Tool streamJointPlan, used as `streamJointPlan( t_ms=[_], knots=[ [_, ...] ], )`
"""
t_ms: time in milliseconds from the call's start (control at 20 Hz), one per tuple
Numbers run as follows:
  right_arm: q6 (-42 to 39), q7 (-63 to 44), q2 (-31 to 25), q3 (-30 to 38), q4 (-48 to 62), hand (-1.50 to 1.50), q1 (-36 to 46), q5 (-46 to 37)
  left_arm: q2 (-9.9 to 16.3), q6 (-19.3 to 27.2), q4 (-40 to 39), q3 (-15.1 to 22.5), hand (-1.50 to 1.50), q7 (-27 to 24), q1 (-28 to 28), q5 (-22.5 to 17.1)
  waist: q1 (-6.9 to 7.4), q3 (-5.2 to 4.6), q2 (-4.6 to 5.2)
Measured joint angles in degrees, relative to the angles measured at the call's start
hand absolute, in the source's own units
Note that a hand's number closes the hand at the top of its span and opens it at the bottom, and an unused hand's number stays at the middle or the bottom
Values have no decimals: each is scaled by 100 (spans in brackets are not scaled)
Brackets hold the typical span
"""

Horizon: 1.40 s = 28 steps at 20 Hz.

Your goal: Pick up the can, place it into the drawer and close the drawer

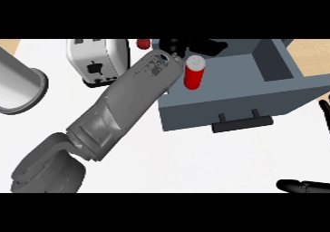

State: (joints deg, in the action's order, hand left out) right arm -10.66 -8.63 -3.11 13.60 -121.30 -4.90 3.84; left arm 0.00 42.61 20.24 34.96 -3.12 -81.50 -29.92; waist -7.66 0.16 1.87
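The red can (194, 72) was seen standing upright inside the open grey drawer (274, 86), near its front left corner, its white top facing the camera. The left hand (181, 46) had been brought over the drawer's back edge, just beyond the can; black fingers showed close beside the can's top, but whether they were curled round it or already parted could not be told, since the grey forearm covered much of the hand. The can's long axis was judged vertical, and it lay directly at the left hand, far nearer than to the right hand (326, 118), which rested open at the right edge with fingers straight. The drawer handle (242, 123) faced the robot, midway between both arms, and the closing push was judged to turn on that.
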Motion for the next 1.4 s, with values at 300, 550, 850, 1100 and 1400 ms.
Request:
streamJointPlan(
  t_ms=[300,550,850,1100,1400],
  knots=[
    [-56,160,-128,30,-158,-150,-61,-185,0,290,210,104,-150,-35,90,-264,4,-1,-17],
    [-78,434,-387,-52,-393,-150,-34,-818,0,253,214,39,-150,-116,104,-504,53,-6,-12],
    [-99,643,-640,-336,-467,-150,136,-1583,-1,315,348,-43,-150,-269,67,-819,144,-8,-28],
    [3,854,-835,-634,-424,-150,199,-2509,0,390,411,-110,-150,-390,-42,-992,283,-9,-59],
    [211,894,-1119,-1108,3,-150,510,-3893,0,558,524,1,-150,-413,-55,-1023,498,-12,-101]
  ],
)
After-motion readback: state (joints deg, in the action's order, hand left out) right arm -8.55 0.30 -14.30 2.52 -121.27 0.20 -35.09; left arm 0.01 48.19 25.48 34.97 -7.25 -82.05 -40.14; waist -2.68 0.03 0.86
